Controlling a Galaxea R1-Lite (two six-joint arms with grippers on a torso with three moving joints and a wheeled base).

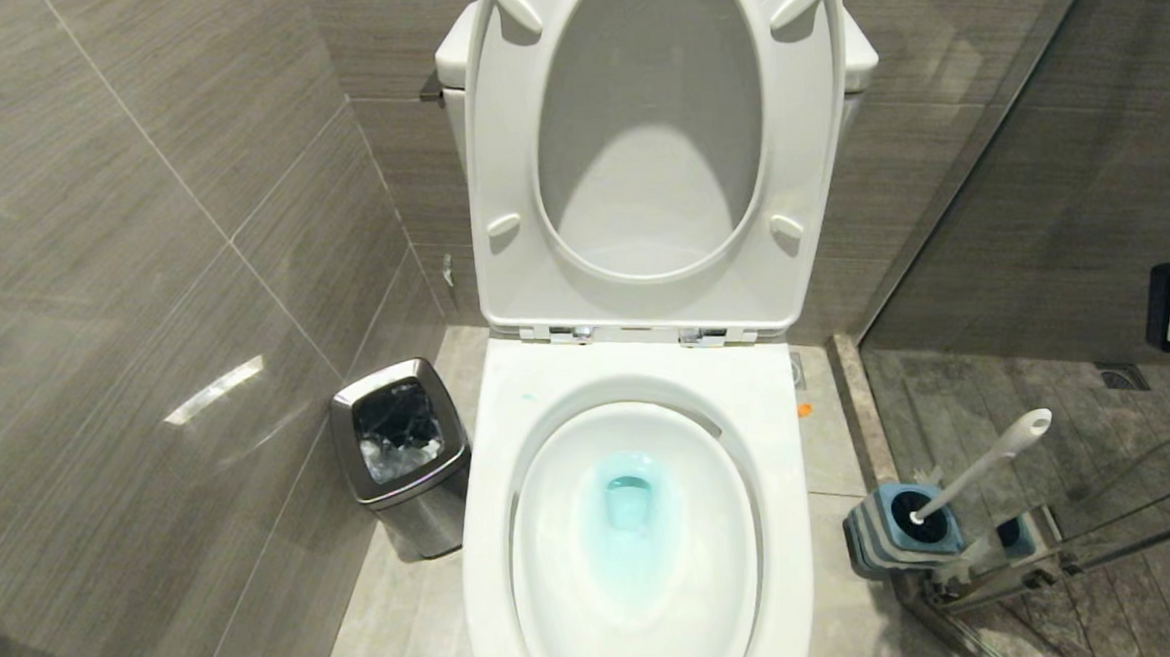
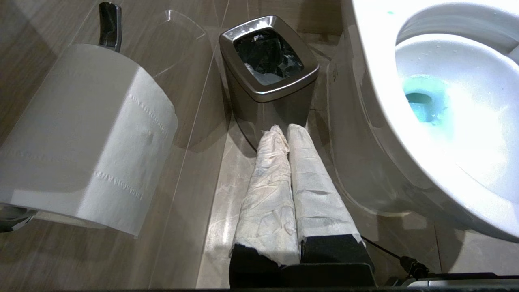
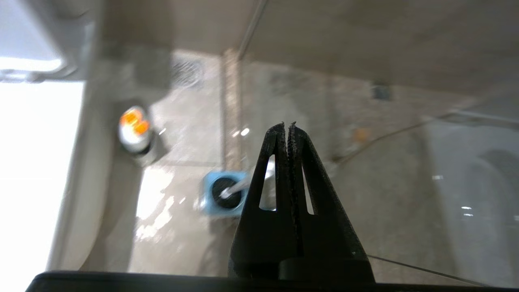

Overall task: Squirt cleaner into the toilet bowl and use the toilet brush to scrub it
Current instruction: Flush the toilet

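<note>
Turquoise-blue cleaner [image 1: 630, 496] already pooling in glossy white ceramic toilet bowl [image 1: 747, 560]; scrubbing remaining; white-handled, black-bristled toilet brush [image 1: 992, 459] resting in holder; right gripper [image 3: 286, 126] hovering above, pressed together, empty.

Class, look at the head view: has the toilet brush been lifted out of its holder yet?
No. The toilet brush still sits in its blue holder on the floor beside the toilet bowl, handle leaning.

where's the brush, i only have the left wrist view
Observer: The brush stands in its blue holder on the floor, on the robot's right of the toilet.
Operator: is the right hand on it
Observer: No. The right hand is shut and empty, above the floor, apart from the brush.
Operator: seat up or down
Observer: Up. The seat leans back against the tank.
</note>
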